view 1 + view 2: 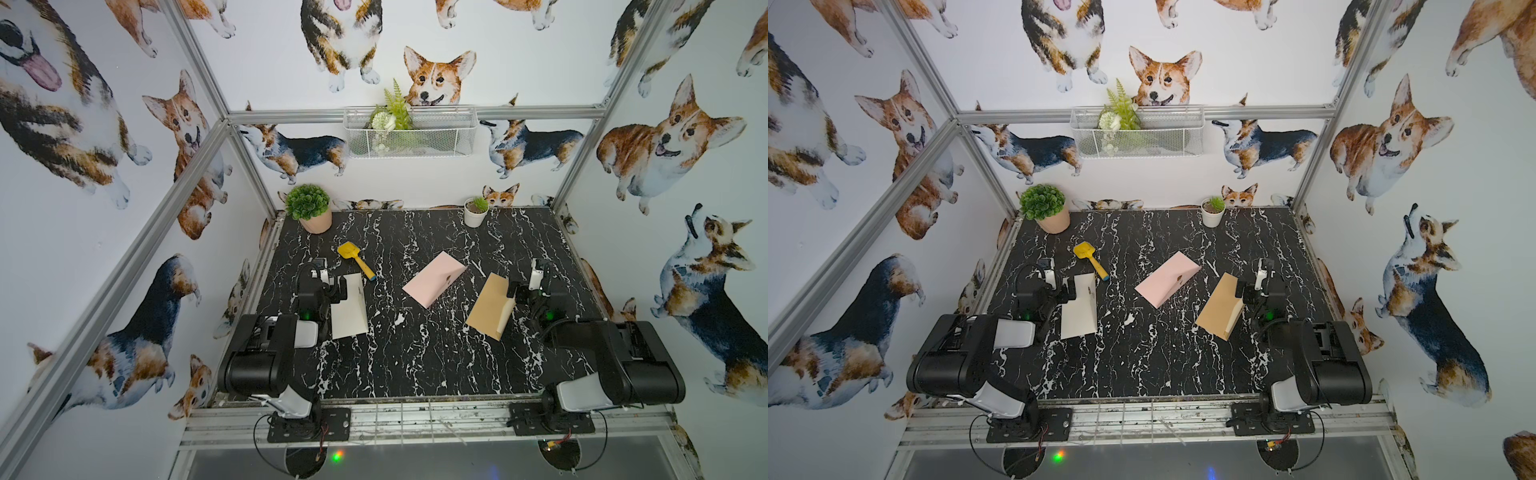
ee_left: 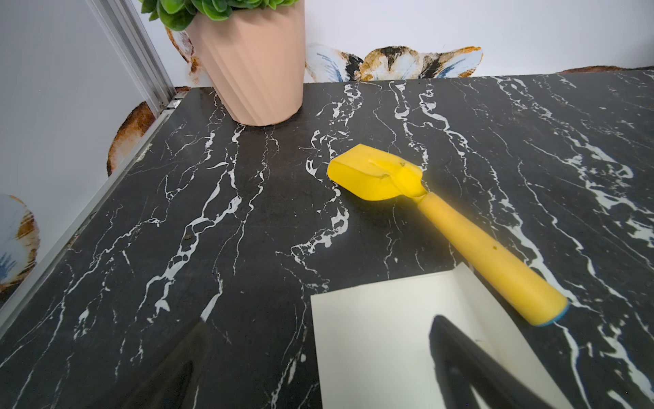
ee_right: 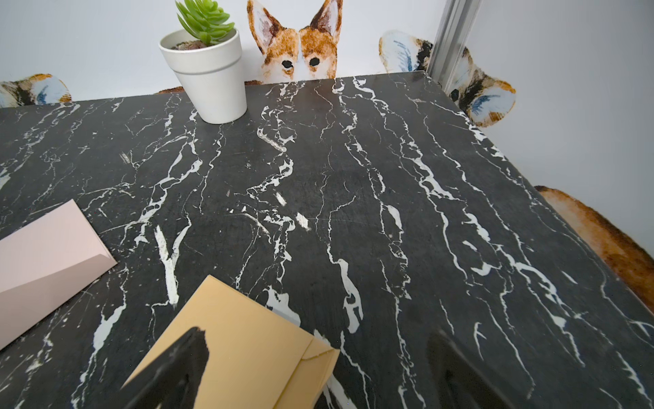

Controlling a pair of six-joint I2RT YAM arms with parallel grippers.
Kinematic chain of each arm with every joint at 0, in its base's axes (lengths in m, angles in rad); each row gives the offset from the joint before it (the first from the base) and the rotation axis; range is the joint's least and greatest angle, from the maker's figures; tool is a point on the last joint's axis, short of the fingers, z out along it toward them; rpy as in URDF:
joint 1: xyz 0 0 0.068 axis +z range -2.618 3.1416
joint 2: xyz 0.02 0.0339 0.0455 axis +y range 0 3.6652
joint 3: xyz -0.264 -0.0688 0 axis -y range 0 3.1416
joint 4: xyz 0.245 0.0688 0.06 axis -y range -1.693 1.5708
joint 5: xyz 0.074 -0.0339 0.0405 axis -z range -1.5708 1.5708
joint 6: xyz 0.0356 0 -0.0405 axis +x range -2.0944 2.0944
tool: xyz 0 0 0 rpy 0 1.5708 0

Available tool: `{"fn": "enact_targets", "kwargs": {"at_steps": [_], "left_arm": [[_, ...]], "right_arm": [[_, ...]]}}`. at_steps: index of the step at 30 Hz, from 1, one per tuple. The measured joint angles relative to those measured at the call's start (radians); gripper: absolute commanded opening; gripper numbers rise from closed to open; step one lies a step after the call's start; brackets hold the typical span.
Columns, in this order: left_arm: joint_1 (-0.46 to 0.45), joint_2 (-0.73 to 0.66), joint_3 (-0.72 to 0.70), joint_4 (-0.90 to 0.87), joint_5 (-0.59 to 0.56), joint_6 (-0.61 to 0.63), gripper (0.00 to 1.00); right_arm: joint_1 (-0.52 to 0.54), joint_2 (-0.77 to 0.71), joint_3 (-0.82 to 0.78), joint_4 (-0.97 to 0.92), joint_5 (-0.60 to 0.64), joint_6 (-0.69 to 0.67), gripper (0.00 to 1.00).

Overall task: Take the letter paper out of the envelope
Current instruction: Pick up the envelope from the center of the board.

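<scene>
Three envelopes lie on the black marble table (image 1: 415, 353): a cream envelope (image 1: 349, 309) (image 2: 371, 347) at the left, a pink envelope (image 1: 434, 278) in the middle and a tan envelope (image 1: 488, 305) (image 3: 240, 340) at the right. A paler strip runs along the tan one's right edge (image 1: 505, 316). No letter paper shows clearly. My left gripper (image 1: 338, 286) (image 2: 318, 331) hangs open over the cream envelope's far end, one finger above it. My right gripper (image 1: 513, 291) (image 3: 318, 340) stands open over the tan envelope's far right corner. Neither holds anything.
A yellow toy trowel (image 1: 355, 259) (image 2: 442, 219) lies just beyond the cream envelope. A peach plant pot (image 1: 313, 212) stands at the back left and a small white pot (image 1: 476, 212) at the back right. A wire basket (image 1: 409, 133) hangs on the back wall.
</scene>
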Motion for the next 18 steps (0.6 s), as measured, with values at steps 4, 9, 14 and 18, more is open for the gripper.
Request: {"fn": "enact_targets", "kwargs": {"at_steps": [4, 9, 14, 18], "left_arm": [[-0.003, 0.0, 0.0, 0.0, -0.003, 0.0, 1.0], [-0.034, -0.065, -0.031, -0.008, -0.107, -0.003, 0.98], [-0.184, -0.275, 0.019, -0.12, -0.243, 0.035, 0.96], [-0.294, -0.471, 0.088, -0.254, -0.272, -0.021, 0.94]], "right_arm": [[0.063, -0.024, -0.05, 0.048, 0.141, 0.005, 0.85], [0.051, -0.013, -0.012, 0.045, 0.206, 0.005, 0.9], [-0.005, -0.029, 0.015, 0.017, 0.19, 0.034, 0.94], [0.02, -0.082, 0.06, -0.119, 0.187, 0.036, 0.93]]}}
